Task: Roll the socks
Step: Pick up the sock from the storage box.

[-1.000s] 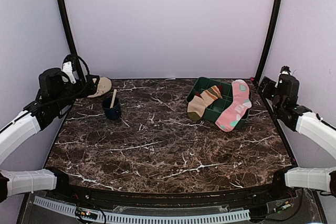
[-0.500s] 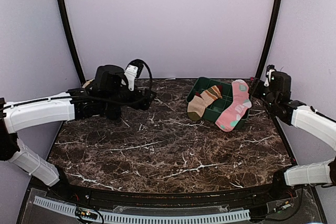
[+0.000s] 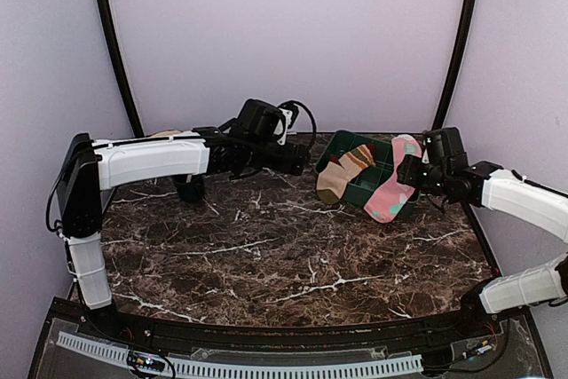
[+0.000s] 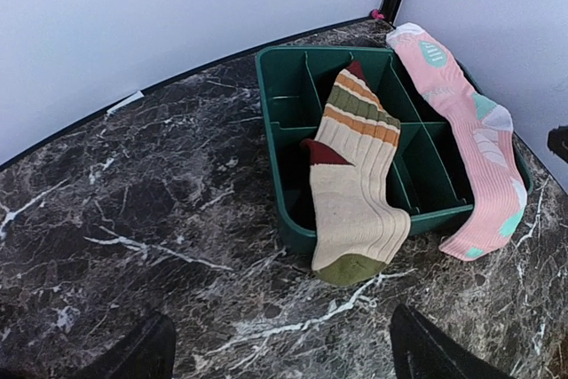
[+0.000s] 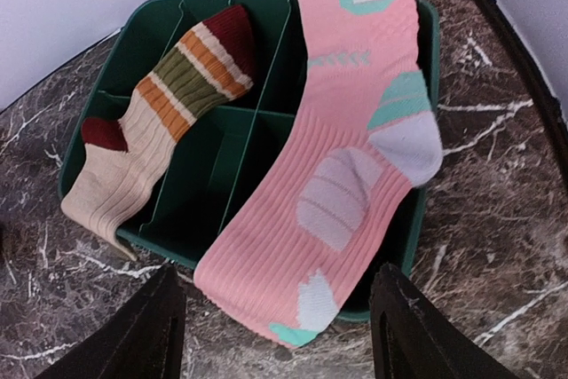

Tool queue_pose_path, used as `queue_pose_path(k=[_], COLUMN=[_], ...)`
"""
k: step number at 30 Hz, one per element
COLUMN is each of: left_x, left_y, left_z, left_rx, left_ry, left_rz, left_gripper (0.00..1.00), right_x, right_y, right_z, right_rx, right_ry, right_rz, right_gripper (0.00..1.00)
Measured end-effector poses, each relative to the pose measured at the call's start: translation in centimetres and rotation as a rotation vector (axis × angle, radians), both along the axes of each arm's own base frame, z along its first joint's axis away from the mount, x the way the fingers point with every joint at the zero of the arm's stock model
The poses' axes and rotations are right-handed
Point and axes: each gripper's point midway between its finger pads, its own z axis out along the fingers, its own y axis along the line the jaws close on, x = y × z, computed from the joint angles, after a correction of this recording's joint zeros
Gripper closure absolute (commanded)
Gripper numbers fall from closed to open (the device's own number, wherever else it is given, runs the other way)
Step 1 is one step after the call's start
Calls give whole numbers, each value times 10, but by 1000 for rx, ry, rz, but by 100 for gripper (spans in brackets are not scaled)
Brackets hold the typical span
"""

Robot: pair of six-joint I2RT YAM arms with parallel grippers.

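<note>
- Step in hand: approach. No sock is grasped or rolled yet; judged as the very start of the task.
- Tan striped sock (image 4: 359, 193) lies over the left compartments of the green tray (image 4: 428, 217). Its olive end hangs over the near wall onto the marble table (image 3: 266, 255).
- Pink sock (image 5: 346, 157) runs along the tray's right side. One end sits at the far rim; the mint-tipped end droops over the near wall. Can't tell if it touches the table.
- The socks lie apart from each other, not stacked or paired.
- Left gripper (image 4: 282, 351) has its fingers spread wide with nothing between them. It hovers over bare table, just short of the tan sock's hanging end.
- Right gripper (image 5: 277, 326) is partly open and empty, aimed at the pink sock's lower half from the near-right.
- Next move, as a guess: each arm descends onto the overhanging end of its sock and pinches fabric only, clear of the tray wall. Then it drags the sock out onto open table.
- Rolling probably needs both socks flat on the marble, one hand pinning and the other turning.
- Risk: the dividers could snag fabric, or the tray could slide along with the pull.
</note>
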Motion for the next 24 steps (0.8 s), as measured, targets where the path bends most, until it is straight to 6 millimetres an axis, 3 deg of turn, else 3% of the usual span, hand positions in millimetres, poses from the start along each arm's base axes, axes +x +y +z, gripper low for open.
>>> queue_pose_path(k=[3,7,15,24], left_x=[9,14,15,10], left_y=[-13,-9,-8,-12], left_z=[-10,-23,-23,-26], left_rx=[-18,-32,-76,-98], left_ry=[38,100,145,177], left_rz=[-8,1,-2,-23], left_gripper=[15,16,18,19], right_x=[-13,-33,-65,-54], right_y=[9,16,17,27], right_z=[-11,-30,-81,-97], right_rx=[36,81,129,157], right_ry=[34,83,205,209], right_rz=[9,14,-3,2], right_gripper=[34,34,34,33])
